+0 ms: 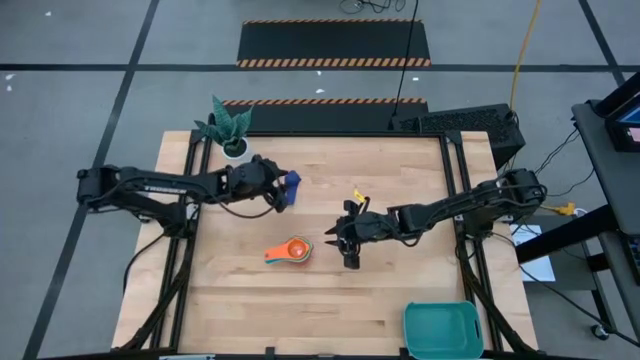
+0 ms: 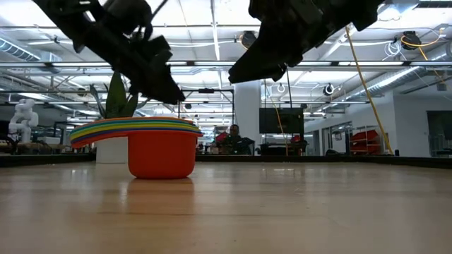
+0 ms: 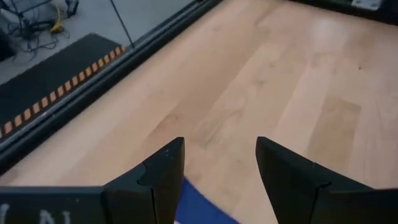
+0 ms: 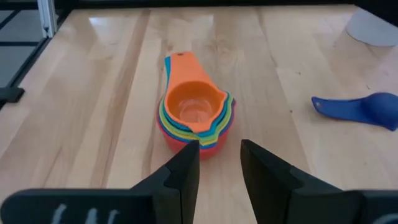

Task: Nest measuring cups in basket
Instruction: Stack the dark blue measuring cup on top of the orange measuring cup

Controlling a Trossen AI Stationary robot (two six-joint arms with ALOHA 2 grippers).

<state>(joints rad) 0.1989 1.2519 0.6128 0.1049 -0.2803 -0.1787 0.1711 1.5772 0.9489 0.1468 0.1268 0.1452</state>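
A nested stack of measuring cups (image 4: 196, 118) stands on its base mid-table, the orange one innermost and the red one outermost (image 2: 161, 152). My right gripper (image 4: 219, 158) hovers open just to the stack's right (image 1: 335, 243), pointing at it with nothing between its fingers. My left gripper (image 1: 280, 190) is just left of the table's centre, above the table, part open near a blue measuring cup (image 1: 292, 184). The same cup (image 4: 357, 109) also appears in the right wrist view. The teal basket (image 1: 443, 330) sits at the near right corner. My left gripper has nothing between its two fingers; in its wrist view only a blue strip (image 3: 202, 208) of the cup shows low beyond them. The fingers slant downward from the table's left. The cup rests on the table, roughly level.
A white pot with a green plant (image 1: 233, 140) stands at the far left edge, just behind my left gripper. Bare wood lies between the stack and the basket. A black box (image 1: 460, 122) sits at the far right edge.
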